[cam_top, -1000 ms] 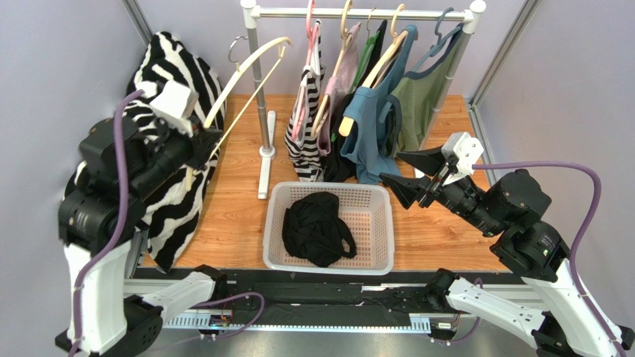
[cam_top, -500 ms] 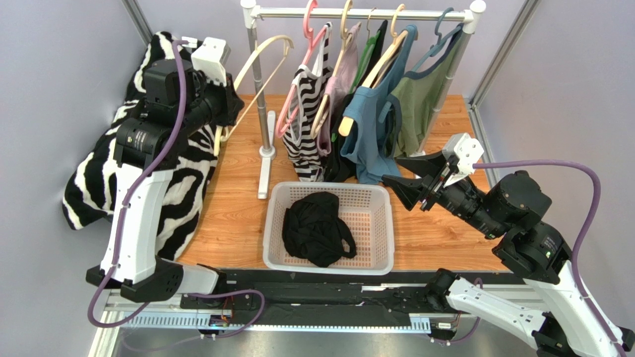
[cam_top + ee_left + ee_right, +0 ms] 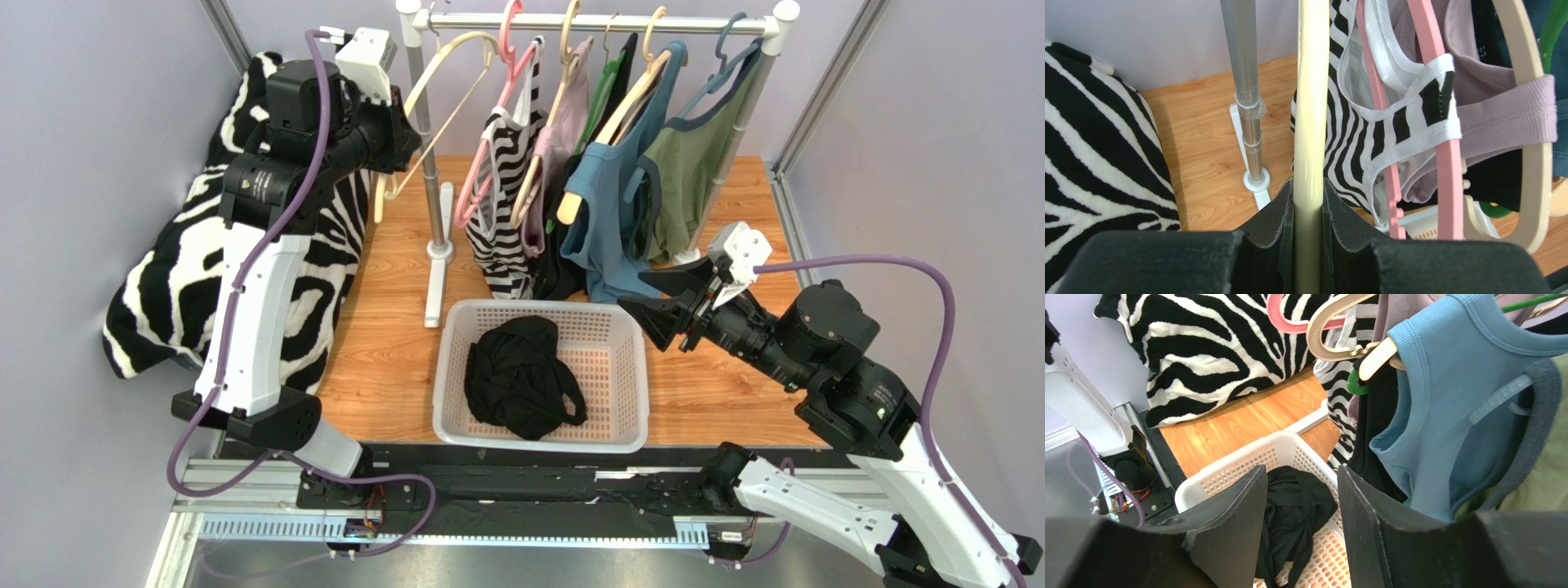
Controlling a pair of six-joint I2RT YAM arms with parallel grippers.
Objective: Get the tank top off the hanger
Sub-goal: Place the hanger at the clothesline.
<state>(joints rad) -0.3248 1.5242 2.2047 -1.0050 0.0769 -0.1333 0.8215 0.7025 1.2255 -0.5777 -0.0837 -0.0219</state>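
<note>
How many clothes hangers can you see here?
6: cream hanger in the left hand; on the rail, pink hanger, tan hanger, green hanger, wooden hanger, grey-blue hanger. More may hide among the clothes.

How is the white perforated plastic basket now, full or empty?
Partly filled: a crumpled black garment lies in the white perforated plastic basket; bare mesh shows beside it.

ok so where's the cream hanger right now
At the rack's far left end: in the left wrist view the cream hanger is clamped in the left gripper, with the rack post on its left and the pink hanger on its right.
</note>
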